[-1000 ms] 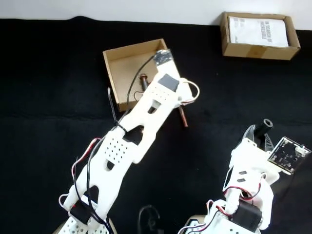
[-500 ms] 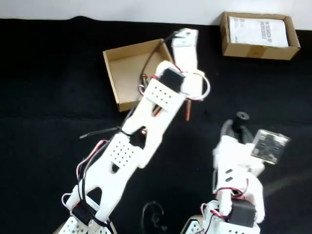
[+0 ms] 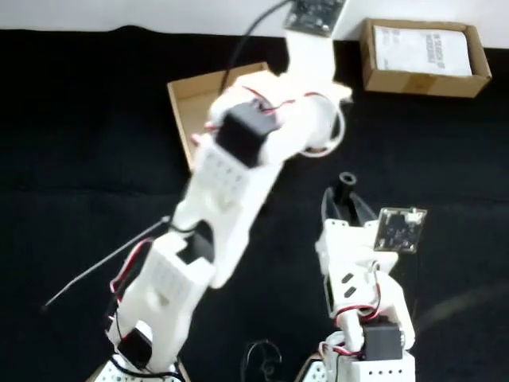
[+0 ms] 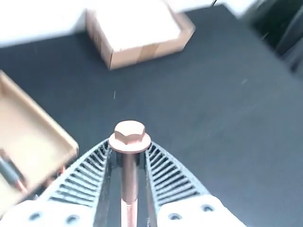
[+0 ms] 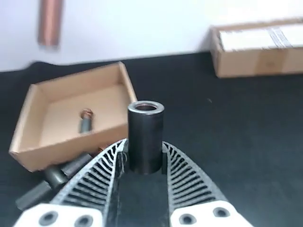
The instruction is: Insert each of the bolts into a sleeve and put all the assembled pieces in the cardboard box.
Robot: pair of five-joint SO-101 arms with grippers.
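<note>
Bolt is sitting pinched by its shank between the left gripper's closed fingers, apparently held high for lining up with the sleeve, which the right gripper is clamping upright, bore exposed, at 3 o'clock; cardboard box is waiting at 11 o'clock.

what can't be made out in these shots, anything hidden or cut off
Open brown cardboard box contents: high view, the white left arm covers most.
Copper hex-head bolt tip: left wrist view, cut off by the frame edge.
Dark cylindrical pieces beside the box, count: right wrist view, partly behind the right gripper.
</note>
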